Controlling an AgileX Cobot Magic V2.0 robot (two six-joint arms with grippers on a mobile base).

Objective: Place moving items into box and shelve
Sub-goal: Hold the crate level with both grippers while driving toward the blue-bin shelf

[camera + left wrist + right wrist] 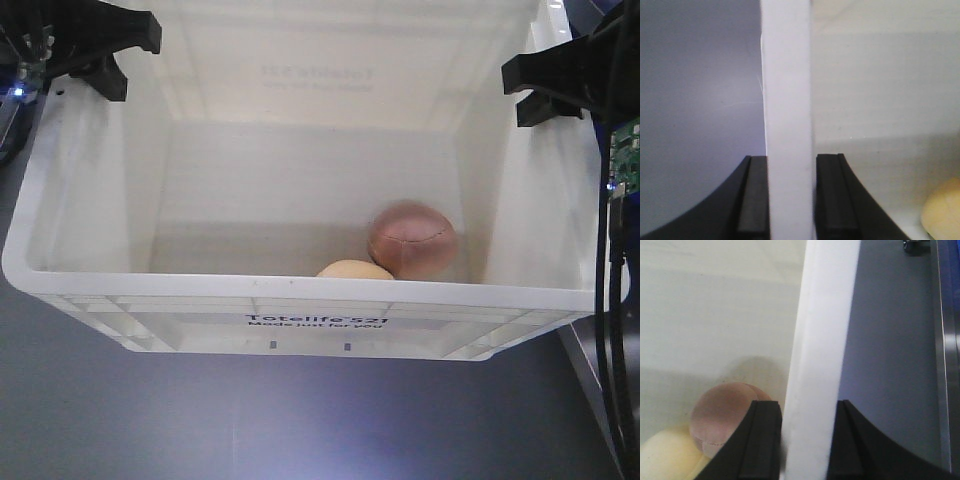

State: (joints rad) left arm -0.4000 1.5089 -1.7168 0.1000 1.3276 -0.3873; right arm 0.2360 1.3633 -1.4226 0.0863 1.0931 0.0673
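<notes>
A white plastic box [300,290] fills the front view. A pink-brown ball [410,238] and a pale yellow ball [355,270] lie inside, touching, at the front right. My left gripper [90,45] is shut on the box's left wall [787,75], with one finger inside and one outside [791,160]. My right gripper [560,80] is shut on the right wall [825,315] in the same way [807,407]. The pink ball [720,412] and the yellow ball [665,455] lie just inside the right gripper's inner finger. The yellow ball [942,210] also shows in the left wrist view.
A grey surface [250,420] lies under and in front of the box. A metal edge [945,340] runs along the far right. Black cables [610,300] hang beside the box's right side.
</notes>
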